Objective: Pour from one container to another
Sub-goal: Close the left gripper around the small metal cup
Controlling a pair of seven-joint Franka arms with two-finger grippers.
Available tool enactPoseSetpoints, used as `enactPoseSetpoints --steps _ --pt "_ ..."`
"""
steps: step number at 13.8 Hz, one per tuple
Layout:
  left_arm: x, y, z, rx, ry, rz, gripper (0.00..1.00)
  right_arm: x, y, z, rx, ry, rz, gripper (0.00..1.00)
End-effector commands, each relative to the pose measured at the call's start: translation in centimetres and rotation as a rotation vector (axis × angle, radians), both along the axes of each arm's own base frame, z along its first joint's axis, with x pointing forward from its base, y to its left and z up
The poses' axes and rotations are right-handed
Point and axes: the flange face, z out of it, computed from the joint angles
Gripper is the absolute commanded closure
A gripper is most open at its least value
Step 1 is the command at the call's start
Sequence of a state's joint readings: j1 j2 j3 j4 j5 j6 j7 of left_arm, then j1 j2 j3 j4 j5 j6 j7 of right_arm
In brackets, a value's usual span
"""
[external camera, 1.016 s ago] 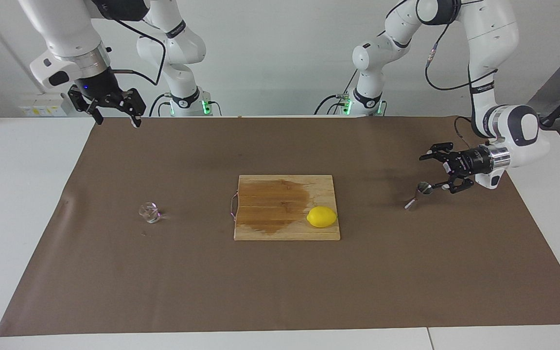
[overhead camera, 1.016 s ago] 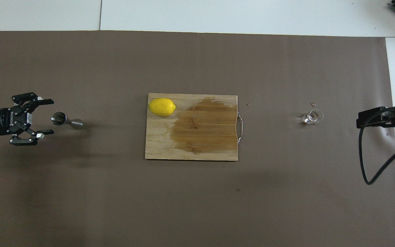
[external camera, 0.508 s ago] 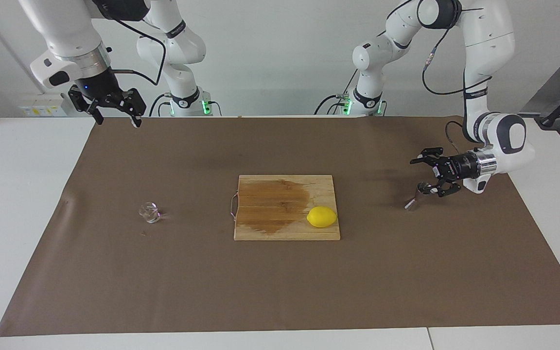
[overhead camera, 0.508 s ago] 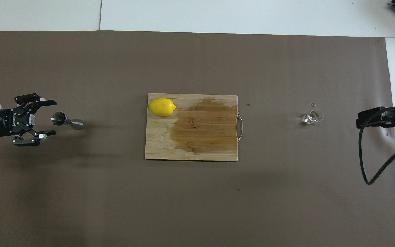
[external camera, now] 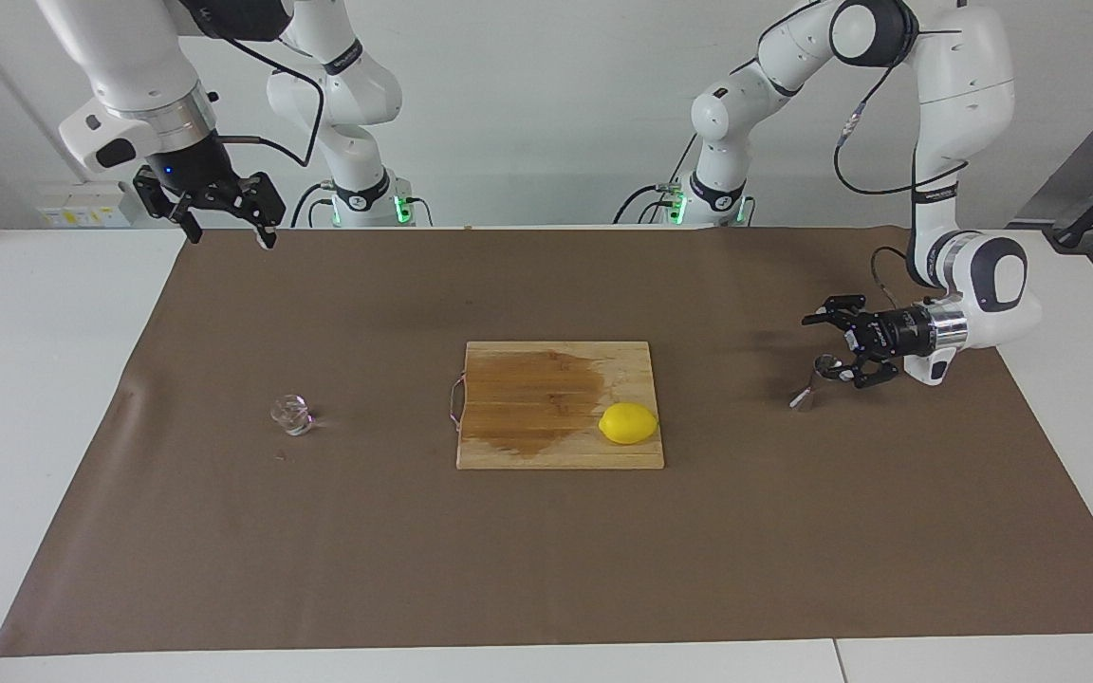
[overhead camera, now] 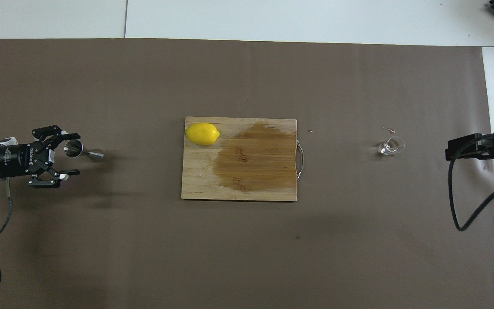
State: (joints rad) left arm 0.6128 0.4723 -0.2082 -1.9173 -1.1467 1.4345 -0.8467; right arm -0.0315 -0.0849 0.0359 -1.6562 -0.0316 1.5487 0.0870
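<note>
I am in the reach-for-the-jigger step: my left pincer [external camera: 841, 343], fingers spread, sits beside the steel jigger [external camera: 818, 378] at the left arm's end of the surface. The glass cup [external camera: 290, 414] stands toward the right arm's end; the right pincer [external camera: 214, 216] waits spread. Next I must straddle the jigger's waist and close.

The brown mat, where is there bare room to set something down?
Widest bare stretch: the mat between the cutting board and the table edge nearest the robots. Also bare between board and glass cup. Crowded only at the left arm's end, where the open left pincer reaches the jigger.
</note>
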Motion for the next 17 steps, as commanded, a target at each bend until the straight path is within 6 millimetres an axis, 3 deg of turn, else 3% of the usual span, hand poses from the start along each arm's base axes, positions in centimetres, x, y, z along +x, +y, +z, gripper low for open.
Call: enactPoseSetpoints --steps 1,17 --pt "0.9 0.6 -0.7 -0.005 -0.047 -0.023 0.00 -0.6 0.3 0.3 0.013 -0.001 -0.011 0.00" --pt "2.0 2.0 -3.5 -0.028 -0.132 -0.010 0.00 -0.8 0.3 0.0 0.013 0.005 -0.017 0.00"
